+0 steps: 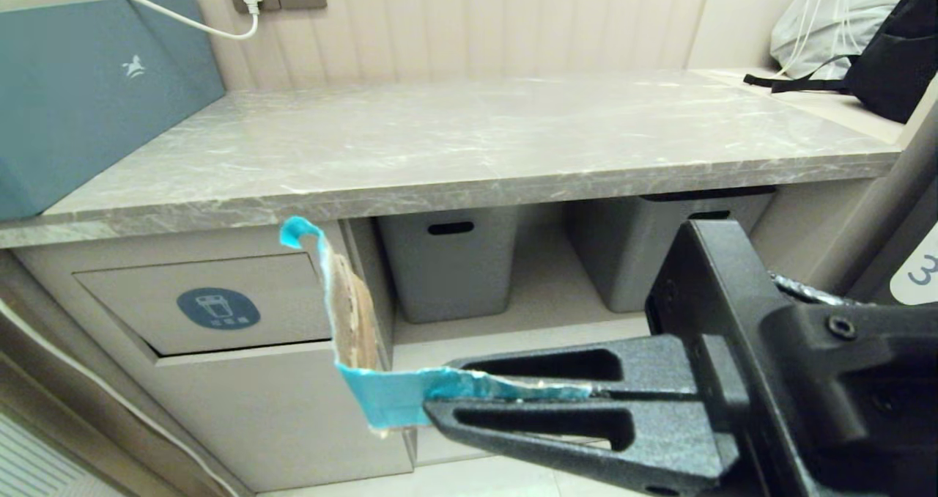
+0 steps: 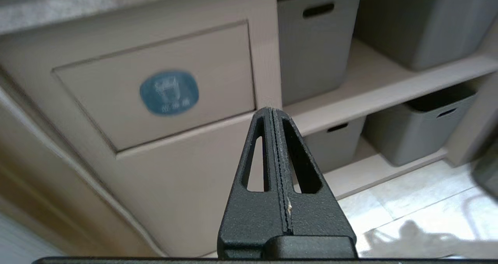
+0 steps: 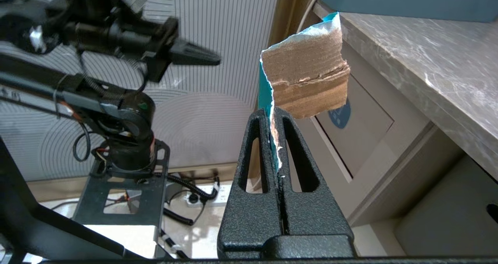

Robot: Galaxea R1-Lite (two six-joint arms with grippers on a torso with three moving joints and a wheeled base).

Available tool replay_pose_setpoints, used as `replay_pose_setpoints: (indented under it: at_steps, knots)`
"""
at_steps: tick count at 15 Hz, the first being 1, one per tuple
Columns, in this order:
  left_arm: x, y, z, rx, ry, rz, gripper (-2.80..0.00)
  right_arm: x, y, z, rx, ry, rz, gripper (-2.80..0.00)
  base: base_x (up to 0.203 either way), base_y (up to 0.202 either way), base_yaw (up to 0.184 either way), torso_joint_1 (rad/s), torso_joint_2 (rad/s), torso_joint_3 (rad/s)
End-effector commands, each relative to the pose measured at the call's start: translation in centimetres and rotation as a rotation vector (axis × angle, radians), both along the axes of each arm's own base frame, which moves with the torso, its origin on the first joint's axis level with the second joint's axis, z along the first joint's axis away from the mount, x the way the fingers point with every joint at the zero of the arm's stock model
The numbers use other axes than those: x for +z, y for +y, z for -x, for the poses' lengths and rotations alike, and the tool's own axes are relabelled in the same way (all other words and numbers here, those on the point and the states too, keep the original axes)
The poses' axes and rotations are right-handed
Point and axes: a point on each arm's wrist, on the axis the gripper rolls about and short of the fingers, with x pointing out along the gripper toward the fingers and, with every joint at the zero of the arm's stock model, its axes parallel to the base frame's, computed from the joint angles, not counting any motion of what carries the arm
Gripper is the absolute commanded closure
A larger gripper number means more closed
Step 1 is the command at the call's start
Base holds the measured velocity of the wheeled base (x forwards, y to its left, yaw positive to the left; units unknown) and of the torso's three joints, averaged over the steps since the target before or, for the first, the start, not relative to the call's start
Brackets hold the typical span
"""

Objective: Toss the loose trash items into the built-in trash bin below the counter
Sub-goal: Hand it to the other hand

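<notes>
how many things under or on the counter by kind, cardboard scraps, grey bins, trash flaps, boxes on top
cardboard scrap, turquoise-faced, held in the right gripper: 1
grey plastic bins on the open shelves, counted in the left wrist view: 4
trash bin flap with blue sticker: 1
teal box on the counter: 1
total: 7
</notes>
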Motion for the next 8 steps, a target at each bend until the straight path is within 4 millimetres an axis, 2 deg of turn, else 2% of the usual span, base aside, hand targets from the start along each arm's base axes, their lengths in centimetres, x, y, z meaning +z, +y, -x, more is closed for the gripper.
replay_pose_setpoints:
  at_steps: [1, 5, 7, 8]
  knots:
    - [1.8, 0.0, -3.1, -0.005, 0.104, 0.007, 0.00, 0.6, 0.2, 0.4, 0.011, -0.017, -0.020, 0.00, 0.000, 0.000, 0.000, 0.000, 0.00, 0.000]
    - [4.4, -0.2, -9.3, -0.018, 0.086, 0.030, 0.00, -0.3, 1.1, 0.1, 0.011, -0.002, 0.012, 0.00, 0.000, 0.000, 0.000, 0.000, 0.00, 0.000]
    - [5.7, -0.3, -10.9, -0.027, -0.010, 0.036, 0.00, -0.1, 1.1, 0.3, 0.018, -0.006, 0.005, 0.00, 0.000, 0.000, 0.000, 0.000, 0.00, 0.000]
    - [6.0, -0.3, -10.8, -0.036, -0.028, 0.039, 0.00, 0.0, 1.2, 0.4, 0.023, -0.009, 0.002, 0.00, 0.000, 0.000, 0.000, 0.000, 0.00, 0.000]
